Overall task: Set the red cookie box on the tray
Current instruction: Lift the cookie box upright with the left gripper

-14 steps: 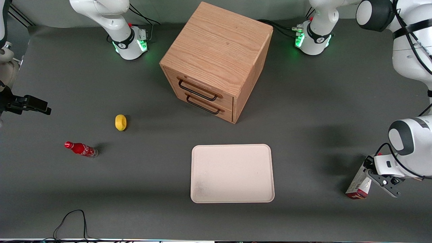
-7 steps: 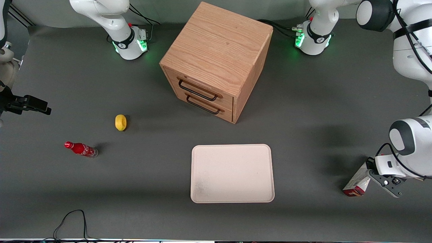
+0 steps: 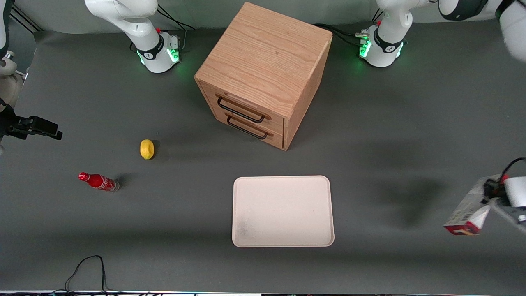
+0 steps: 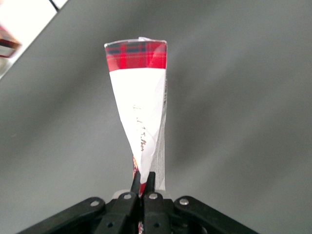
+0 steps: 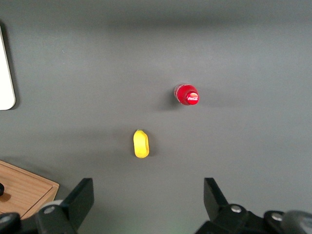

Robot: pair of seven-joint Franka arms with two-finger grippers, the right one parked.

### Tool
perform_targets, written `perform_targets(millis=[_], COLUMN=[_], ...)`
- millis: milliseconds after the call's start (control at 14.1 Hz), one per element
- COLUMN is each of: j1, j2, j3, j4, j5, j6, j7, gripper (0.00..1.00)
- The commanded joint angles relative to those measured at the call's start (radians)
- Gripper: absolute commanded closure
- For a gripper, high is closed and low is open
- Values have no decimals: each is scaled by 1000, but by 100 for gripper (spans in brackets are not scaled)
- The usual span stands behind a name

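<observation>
While the tool [image 4: 143, 183] pinches the red cookie box [image 3: 466, 211] by one end, the box hangs tilted above the table [image 3: 390, 123] at the working arm's end, well apart from the tray [image 3: 282, 211].

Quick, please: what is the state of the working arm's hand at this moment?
Left hand: closed, holding the slim red and white cardboard cookie box clear of the table at the working arm's end, sideways from the cream-white rectangular tray.

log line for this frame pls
phase: carry | gripper: shut on red cookie box, lifted off table, toward working arm's end | tray: nothing on it | placed: not yet
</observation>
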Motion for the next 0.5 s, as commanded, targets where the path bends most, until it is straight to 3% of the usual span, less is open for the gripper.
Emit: perform_targets(millis=[0, 284, 426], j1=[-4, -7, -26], j2=[-31, -125, -149], j3=[7, 7, -8], j4=[122, 123, 121], j5=[-10, -10, -10], j6=[-134, -184, -206], j7=[-9, -32, -186], gripper=[100, 100, 100])
